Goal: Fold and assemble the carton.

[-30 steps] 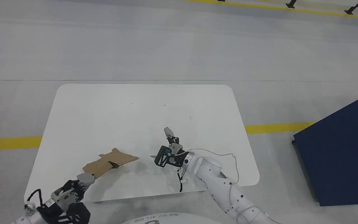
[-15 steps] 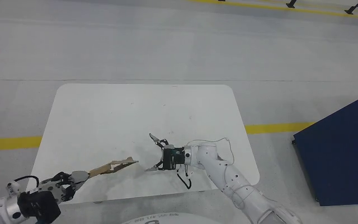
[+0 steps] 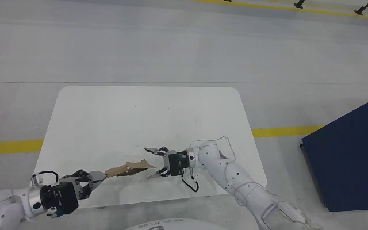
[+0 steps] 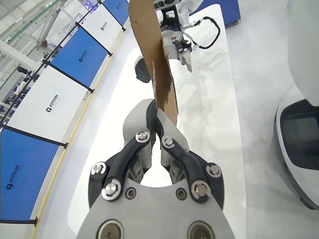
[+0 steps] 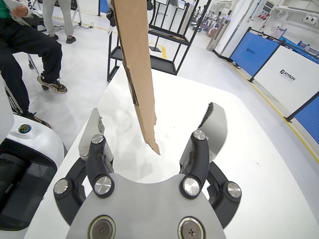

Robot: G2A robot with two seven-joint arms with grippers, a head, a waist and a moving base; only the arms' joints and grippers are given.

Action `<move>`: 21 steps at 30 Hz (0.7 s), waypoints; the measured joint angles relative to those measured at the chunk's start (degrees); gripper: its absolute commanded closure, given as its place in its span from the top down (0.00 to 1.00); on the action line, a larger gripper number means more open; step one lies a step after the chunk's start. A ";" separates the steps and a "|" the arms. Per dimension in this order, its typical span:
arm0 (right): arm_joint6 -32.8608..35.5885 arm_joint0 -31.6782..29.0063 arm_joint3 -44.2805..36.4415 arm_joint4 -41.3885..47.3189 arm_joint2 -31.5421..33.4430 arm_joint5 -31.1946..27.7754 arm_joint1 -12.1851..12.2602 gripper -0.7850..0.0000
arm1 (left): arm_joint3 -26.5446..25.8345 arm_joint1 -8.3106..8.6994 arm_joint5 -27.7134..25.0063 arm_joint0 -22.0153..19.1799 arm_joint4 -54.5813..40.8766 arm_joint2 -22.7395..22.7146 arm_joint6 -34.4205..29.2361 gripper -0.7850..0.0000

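The carton (image 4: pixel 152 38) is held up on edge and unfolded, one end pinched by the left gripper (image 4: pixel 155 115), the right gripper (image 5: pixel 155 114) wide open around the other.

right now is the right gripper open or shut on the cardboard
Open: the right gripper has its fingers wide apart on either side of the cardboard at its free end, with a gap on each side.

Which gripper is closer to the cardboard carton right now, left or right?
Left. The left gripper is clamped on one end of the carton. The right gripper is open, with the carton's free end between its fingers, not touching them.
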 measured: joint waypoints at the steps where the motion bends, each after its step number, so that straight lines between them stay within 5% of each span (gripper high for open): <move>1: -0.03 0.36 0.29 0.08 -0.43 0.08 -0.03 0.38 | -0.03 0.07 -0.18 -0.31 0.05 0.48 -0.14 0.00; 4: 0.21 1.26 0.85 0.48 -1.55 -0.01 -0.15 0.02 | 0.06 0.25 -0.25 -0.89 0.17 1.40 -0.45 0.00; 15: 4.39 3.58 1.15 0.81 -5.12 -0.16 -0.46 0.00 | 3.28 1.07 -0.53 -2.44 -0.98 2.12 0.39 0.02; 16: 4.48 3.79 1.17 0.92 -5.40 -0.32 -0.45 0.00 | 3.68 1.19 -0.45 -2.46 -1.04 1.97 0.56 0.93; 17: 4.48 3.96 1.26 0.97 -5.58 -0.41 -0.43 0.00 | 3.95 1.27 -0.40 -2.44 -1.12 1.82 0.63 1.00; 21: 3.35 4.72 2.02 0.97 -6.09 -0.84 -0.20 0.00 | 5.60 1.61 -0.05 -1.97 -3.52 -0.43 1.18 1.00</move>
